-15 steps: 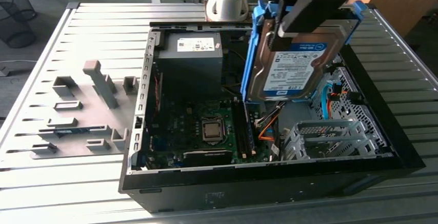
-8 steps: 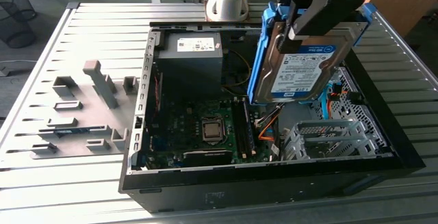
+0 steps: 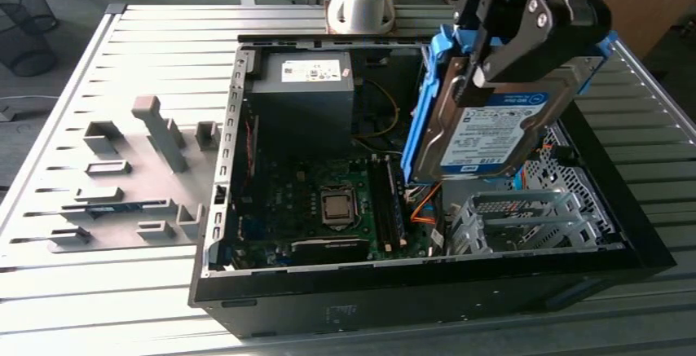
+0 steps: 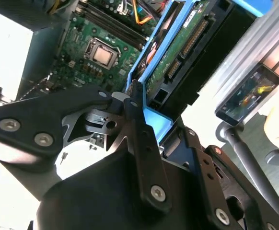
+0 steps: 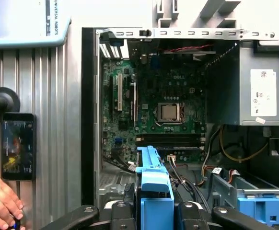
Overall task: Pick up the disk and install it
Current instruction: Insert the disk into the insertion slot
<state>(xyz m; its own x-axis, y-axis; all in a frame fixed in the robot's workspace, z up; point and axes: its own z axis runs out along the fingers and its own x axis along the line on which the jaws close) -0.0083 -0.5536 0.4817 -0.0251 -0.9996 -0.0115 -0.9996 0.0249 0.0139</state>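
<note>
The disk (image 3: 495, 132), a silver drive with a white-and-blue label in a bright blue carrier, hangs tilted on edge above the open computer case (image 3: 435, 287). My gripper (image 3: 503, 63) is shut on it from above, its black fingers (image 3: 539, 34) clamping the two flat faces. The disk sits over the case's side at the exterior view's right, above the metal drive cage (image 3: 522, 217). In the second wrist view the disk (image 4: 178, 52) shows its green circuit side, held by the gripper (image 4: 135, 108). In the first wrist view the disk (image 5: 154, 182) is seen edge-on above the gripper (image 5: 154, 213).
Inside the case lie a motherboard (image 3: 326, 201), a power supply (image 3: 305, 87) and loose cables (image 3: 426, 209). A blue bracket (image 5: 264, 208) is fixed at the drive bay. Grey fixtures (image 3: 130, 169) stand on the slatted table. Beside the case are a phone (image 5: 17, 146) and a person's hand (image 5: 0, 203).
</note>
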